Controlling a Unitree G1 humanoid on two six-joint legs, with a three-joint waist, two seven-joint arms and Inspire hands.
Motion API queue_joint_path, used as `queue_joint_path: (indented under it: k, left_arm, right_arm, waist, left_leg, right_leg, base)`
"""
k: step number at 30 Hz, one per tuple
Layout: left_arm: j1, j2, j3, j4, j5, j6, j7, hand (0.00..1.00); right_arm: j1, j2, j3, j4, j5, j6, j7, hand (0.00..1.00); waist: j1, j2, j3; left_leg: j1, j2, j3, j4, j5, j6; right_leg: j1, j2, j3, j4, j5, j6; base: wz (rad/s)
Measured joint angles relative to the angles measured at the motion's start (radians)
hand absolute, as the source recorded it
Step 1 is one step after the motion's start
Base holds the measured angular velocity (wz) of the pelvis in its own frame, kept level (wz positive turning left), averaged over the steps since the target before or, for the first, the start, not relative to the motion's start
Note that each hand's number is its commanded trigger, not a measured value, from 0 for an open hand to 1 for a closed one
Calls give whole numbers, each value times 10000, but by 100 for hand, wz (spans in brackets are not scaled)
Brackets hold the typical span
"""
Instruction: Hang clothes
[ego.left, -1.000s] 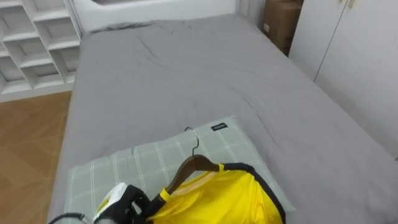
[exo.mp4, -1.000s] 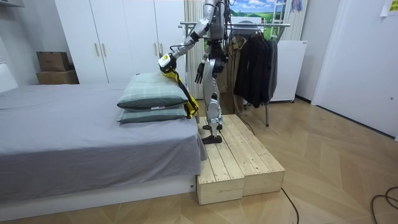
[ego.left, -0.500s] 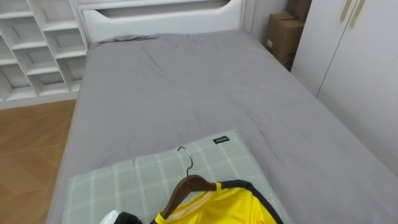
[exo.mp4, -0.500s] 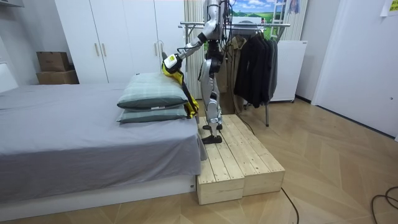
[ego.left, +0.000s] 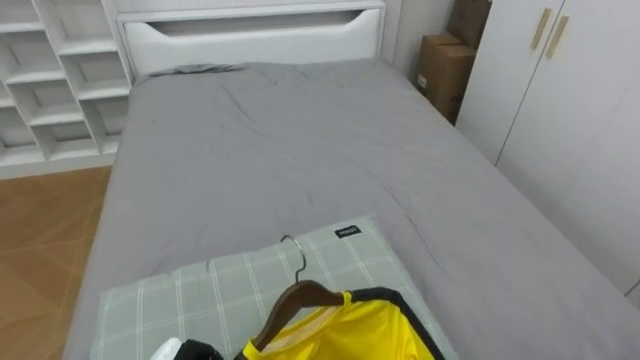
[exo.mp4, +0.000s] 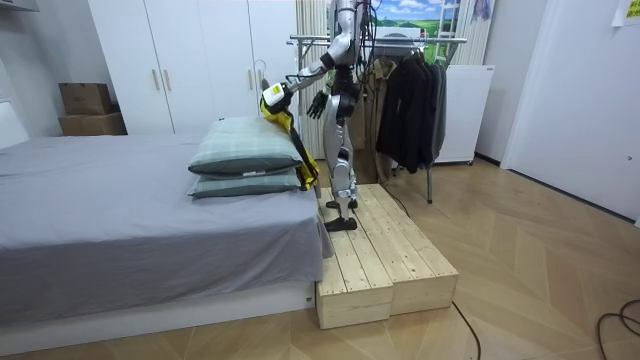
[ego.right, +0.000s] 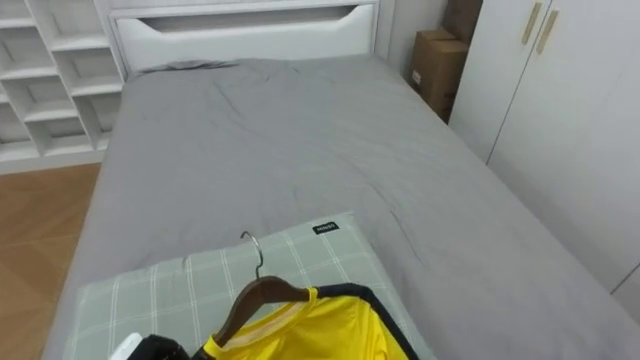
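A yellow shirt (ego.left: 345, 330) with dark trim hangs on a wooden hanger (ego.left: 300, 297); the hanger's metal hook (ego.left: 293, 250) points up over a green checked pillow (ego.left: 230, 285). My left hand (ego.left: 185, 351) at the bottom edge is shut on the hanger's lower arm. In the room view I stand on a wooden platform (exo.mp4: 385, 250) at the bed's end, with the left hand (exo.mp4: 270, 96) holding the shirt (exo.mp4: 295, 150) out over the stacked pillows (exo.mp4: 245, 160). My right hand (exo.mp4: 318, 103) is down at hip height with relaxed fingers. Behind me stands a clothes rack (exo.mp4: 425, 40) with dark clothes.
The grey bed (ego.left: 290, 150) stretches ahead to a white headboard (ego.left: 250, 35). White cube shelves (ego.left: 50, 80) and wood floor lie to its left; a cardboard box (ego.left: 440, 65) and white wardrobe doors (ego.left: 560, 120) stand on its right.
My right hand has risen a little but is still near my hip. The eye view has tilted up the bed, so more headboard shows. The left hand still holds the hanger.
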Motion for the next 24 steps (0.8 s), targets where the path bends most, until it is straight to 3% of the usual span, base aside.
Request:
queue_joint_path:
  k: [5,9,18,24]
  left_arm:
    - [367,-10,-33,-1405,1,8,1,100]
    - [445,31,-32,-2109,-21,7,-7,100]
    - [457,22,-19,-2254,76,7,-384,100]
    - [450,23,-34,-2781,153,1,-469,100]
  right_arm:
    - [170,15,663,-3855,-1728,-223,-509,0]
    - [327,23,994,-5326,-2549,-372,-529,0]
    - [241,-28,1128,-6957,-3116,-412,-455,0]
    - [138,-488,1735,-7580,-3386,-627,-128,0]
  waist:
    - [23,-32,28]
    - [279,-65,65]
    - [579,-1,112]
    - [684,38,111]
  left_leg:
    - [76,0,8,-38,-3,-3]
    - [110,-2,12,-68,-28,-13]
    - [211,-4,0,-159,-40,-25]
    - [125,-4,-13,-140,-43,-25]
  right_leg:
    - [59,-5,-19,-7,-2,-2]
    - [69,-6,0,-15,-24,8]
    - [215,-6,-17,-170,-24,5]
    - [210,-8,-53,-163,-16,-7]
  base:
    - [0]
    - [0]
    - [0]
    - [0]
